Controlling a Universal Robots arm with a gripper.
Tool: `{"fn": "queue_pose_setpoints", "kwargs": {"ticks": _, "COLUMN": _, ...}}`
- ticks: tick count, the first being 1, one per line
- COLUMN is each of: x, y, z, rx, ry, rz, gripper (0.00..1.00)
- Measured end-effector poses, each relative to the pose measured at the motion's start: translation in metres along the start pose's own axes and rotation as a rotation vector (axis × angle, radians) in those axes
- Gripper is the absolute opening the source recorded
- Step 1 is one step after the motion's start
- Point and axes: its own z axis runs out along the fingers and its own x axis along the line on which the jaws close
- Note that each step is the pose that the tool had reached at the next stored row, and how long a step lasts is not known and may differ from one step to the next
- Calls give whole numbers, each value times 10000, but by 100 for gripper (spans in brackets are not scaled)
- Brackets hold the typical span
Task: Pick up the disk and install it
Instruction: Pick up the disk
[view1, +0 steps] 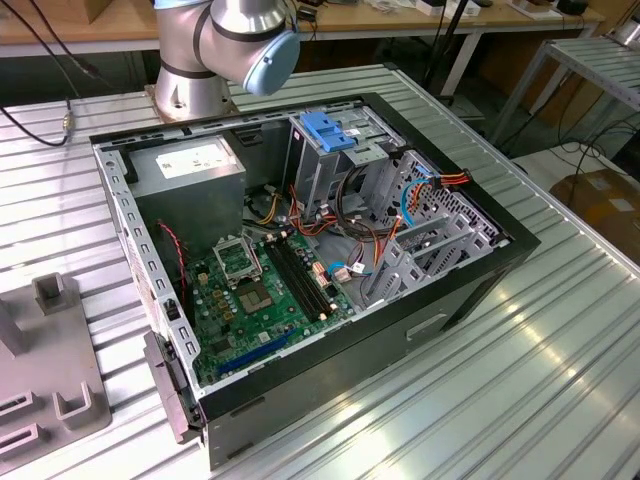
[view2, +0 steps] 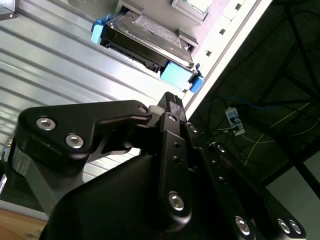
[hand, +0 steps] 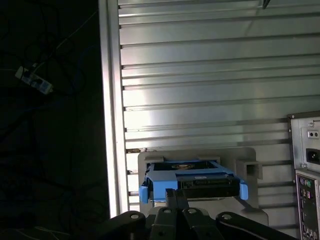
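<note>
The disk (hand: 192, 180) stands on edge in a grey holder (hand: 250, 155) on the ribbed metal table, close to the table's edge. It is a grey metal drive with blue rails, and its label face shows in the second wrist view (view2: 147, 32). My gripper (hand: 175, 197) hovers just short of the disk's near blue rail, fingers together with nothing between them. In the second wrist view the gripper (view2: 172, 100) points at the disk's blue end piece (view2: 175, 75) and stays apart from it.
The open computer case (view1: 480, 270) lies on its side mid-table, with a grey drive cage topped by a blue bracket (view1: 328, 130) and loose cables. Its rear panel (hand: 306, 165) stands beside the holder. Beyond the table edge (hand: 112, 125) is dark floor. Grey fixtures (view1: 50, 370) sit at the exterior view's left.
</note>
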Motion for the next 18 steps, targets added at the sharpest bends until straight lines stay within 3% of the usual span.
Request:
{"fn": "queue_pose_setpoints", "kwargs": {"ticks": 12, "x": 2, "y": 0, "z": 0, "rx": 1, "ry": 2, "rz": -43, "gripper": 10}}
{"fn": "queue_pose_setpoints", "kwargs": {"ticks": 16, "x": 2, "y": 0, "z": 0, "rx": 8, "ry": 25, "rz": -707, "gripper": 10}}
{"fn": "queue_pose_setpoints", "kwargs": {"ticks": 18, "x": 2, "y": 0, "z": 0, "rx": 14, "ry": 49, "rz": -1395, "gripper": 10}}
